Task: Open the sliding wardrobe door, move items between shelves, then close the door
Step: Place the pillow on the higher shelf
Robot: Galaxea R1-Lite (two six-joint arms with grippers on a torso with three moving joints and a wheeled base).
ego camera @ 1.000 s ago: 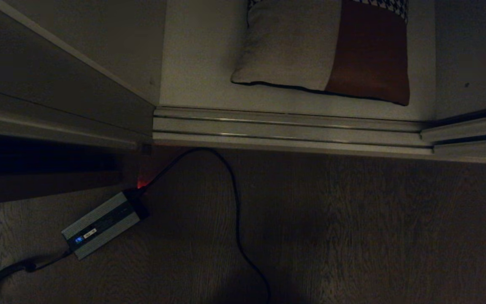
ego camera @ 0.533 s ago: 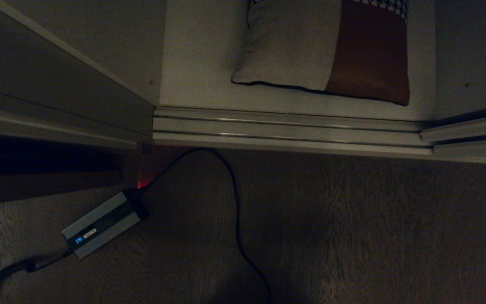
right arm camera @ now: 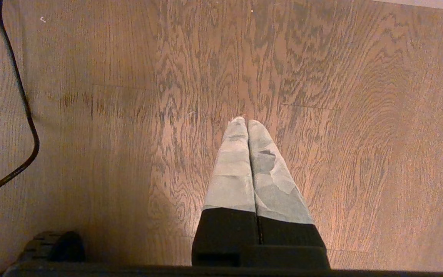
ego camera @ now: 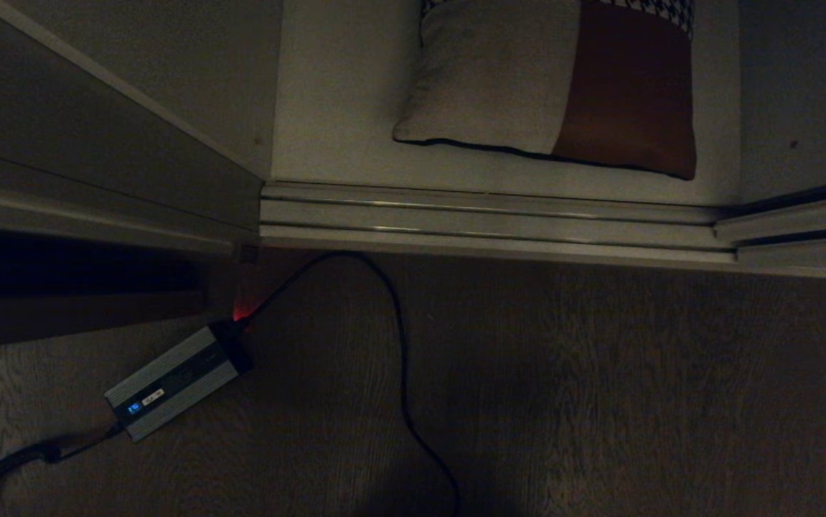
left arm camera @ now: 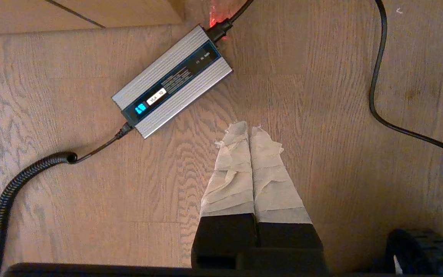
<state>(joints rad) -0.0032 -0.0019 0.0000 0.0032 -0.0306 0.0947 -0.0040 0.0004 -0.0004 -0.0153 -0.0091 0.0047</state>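
Observation:
The cushion (ego camera: 549,86), beige and rust-brown with a houndstooth band at its far edge, lies on the off-white bottom shelf (ego camera: 341,108) of the wardrobe. The space in front of it is open. A grey-green panel that looks like the sliding wardrobe door (ego camera: 800,86) stands at the right, over the ribbed floor track (ego camera: 484,219). No other item shows. Neither arm appears in the head view. My left gripper (left arm camera: 249,129) hangs shut and empty over the wooden floor, near a charger. My right gripper (right arm camera: 246,122) is shut and empty above bare floorboards.
A silver charger box (ego camera: 176,380) with a lit blue display lies on the floor at the left, and its black cable (ego camera: 402,373) loops across the boards before the track. Grey panelling (ego camera: 61,287) closes the left side. A dark part of my base (left arm camera: 417,246) shows low down.

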